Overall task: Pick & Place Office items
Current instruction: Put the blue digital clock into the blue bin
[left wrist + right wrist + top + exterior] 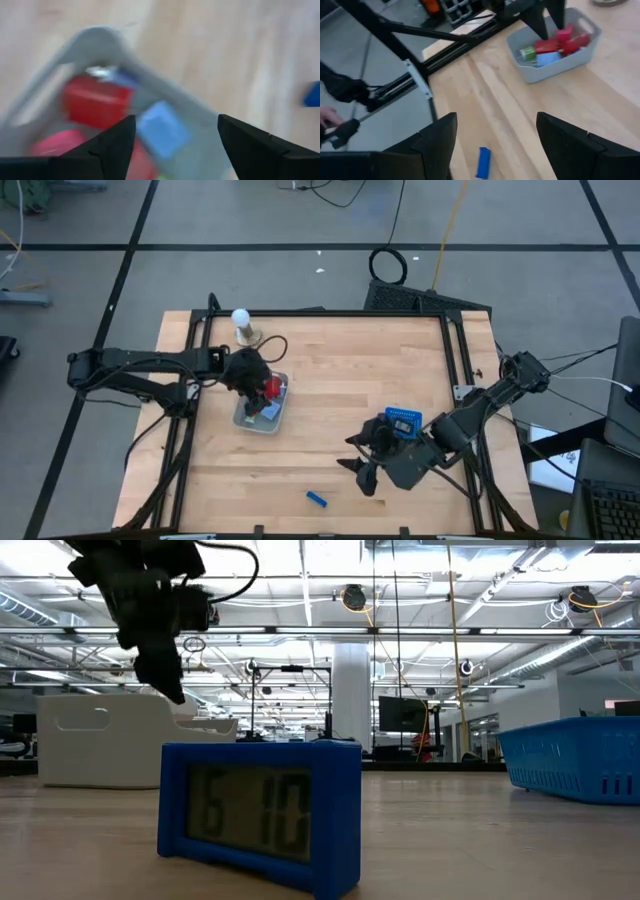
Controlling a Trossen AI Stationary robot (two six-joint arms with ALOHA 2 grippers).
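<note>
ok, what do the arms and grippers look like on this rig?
Both arms are dark, jointed and slim, with black cables along them. The left gripper and right gripper each end in two dark, wedge-shaped fingers. No markings are legible.

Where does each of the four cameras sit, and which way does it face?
High view: overhead, straight down on the table; both arms show, left claw over the grey tray, right claw open.
Low view: at tabletop height, level across a blue digital clock; one dark arm hangs at upper left.
Left wrist view: down into the grey tray, past the left claw's two open fingers.
Right wrist view: across the table to the grey tray and a loose blue item.
Shared: the high and both wrist views show the grey tray.
</note>
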